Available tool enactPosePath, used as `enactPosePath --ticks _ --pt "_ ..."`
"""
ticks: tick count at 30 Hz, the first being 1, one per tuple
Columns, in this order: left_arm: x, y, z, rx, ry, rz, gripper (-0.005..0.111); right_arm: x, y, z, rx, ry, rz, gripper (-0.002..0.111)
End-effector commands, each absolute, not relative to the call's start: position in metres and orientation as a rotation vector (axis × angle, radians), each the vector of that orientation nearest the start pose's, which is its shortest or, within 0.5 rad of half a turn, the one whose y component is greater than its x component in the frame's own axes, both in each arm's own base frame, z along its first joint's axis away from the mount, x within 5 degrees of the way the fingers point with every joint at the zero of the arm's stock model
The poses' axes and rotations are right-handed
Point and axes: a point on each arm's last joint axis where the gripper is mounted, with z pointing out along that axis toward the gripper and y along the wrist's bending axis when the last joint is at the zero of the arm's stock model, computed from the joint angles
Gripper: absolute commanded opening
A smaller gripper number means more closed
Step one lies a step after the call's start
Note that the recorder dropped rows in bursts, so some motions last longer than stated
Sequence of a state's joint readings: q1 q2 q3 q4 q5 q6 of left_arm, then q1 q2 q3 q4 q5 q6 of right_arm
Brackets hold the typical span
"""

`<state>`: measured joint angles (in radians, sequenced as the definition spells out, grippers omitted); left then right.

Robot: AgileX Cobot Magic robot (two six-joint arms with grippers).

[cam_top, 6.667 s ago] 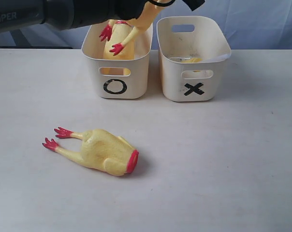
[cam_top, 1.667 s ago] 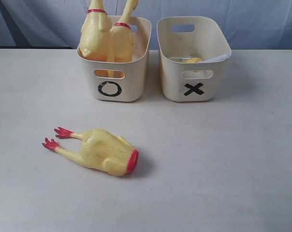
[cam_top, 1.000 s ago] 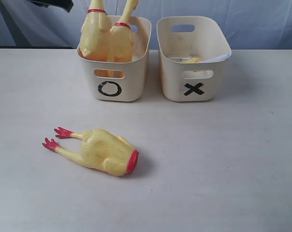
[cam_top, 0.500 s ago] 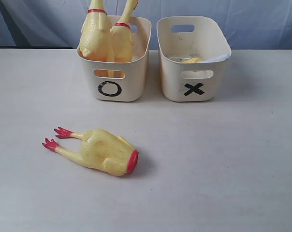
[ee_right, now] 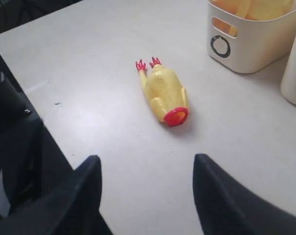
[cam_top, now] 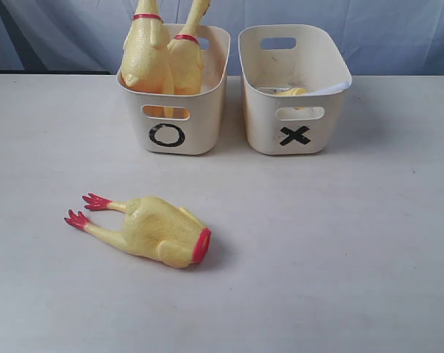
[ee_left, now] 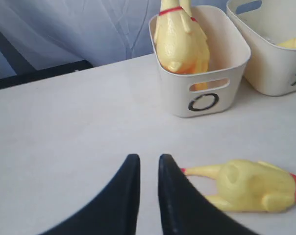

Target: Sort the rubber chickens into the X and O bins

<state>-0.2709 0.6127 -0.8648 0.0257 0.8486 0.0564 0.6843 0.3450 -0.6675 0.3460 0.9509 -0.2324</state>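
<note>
While my left fingers [ee_left: 131,188] sit narrow and empty and my right fingers [ee_right: 86,183] spread wide, the headless chicken [cam_top: 159,232] lies on the table [cam_top: 339,243], well apart from the O bin [cam_top: 203,121], where two whole chickens [cam_top: 145,62] stand; the X bin [cam_top: 265,129] holds a small yellow piece [cam_top: 289,92].

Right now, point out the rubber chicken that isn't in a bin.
The headless body, lying on its side on the table before the O bin. The two long-necked chickens stand inside that bin.
</note>
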Motion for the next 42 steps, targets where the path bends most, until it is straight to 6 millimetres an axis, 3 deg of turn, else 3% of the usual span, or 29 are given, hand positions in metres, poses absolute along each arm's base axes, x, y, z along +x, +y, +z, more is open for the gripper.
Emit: enactPosePath --ticks 1,8,15,31,35,42 --pt "0.056 -0.023 0.353 0.342 2.025 -0.246 0.014 0.04 0.06 0.332 -0.916 1.919 0.617 0.053" --pt "0.005 -0.015 0.326 0.372 2.013 -0.32 0.014 0.081 0.088 0.328 -0.95 1.895 0.525 0.053" --pt "-0.033 -0.01 0.313 0.391 1.926 -0.381 0.014 0.131 0.127 0.297 -1.056 2.023 0.436 0.053" --pt "-0.037 -0.015 0.308 0.424 1.979 -0.453 0.014 0.232 0.214 0.252 -1.182 2.22 0.439 0.053" --pt "-0.037 -0.015 0.308 0.426 1.978 -0.452 0.014 0.243 0.229 0.233 -1.236 2.272 0.438 0.053" --pt "-0.037 -0.015 0.308 0.426 1.978 -0.452 0.014 0.238 0.261 0.199 -1.405 2.275 0.436 0.053"
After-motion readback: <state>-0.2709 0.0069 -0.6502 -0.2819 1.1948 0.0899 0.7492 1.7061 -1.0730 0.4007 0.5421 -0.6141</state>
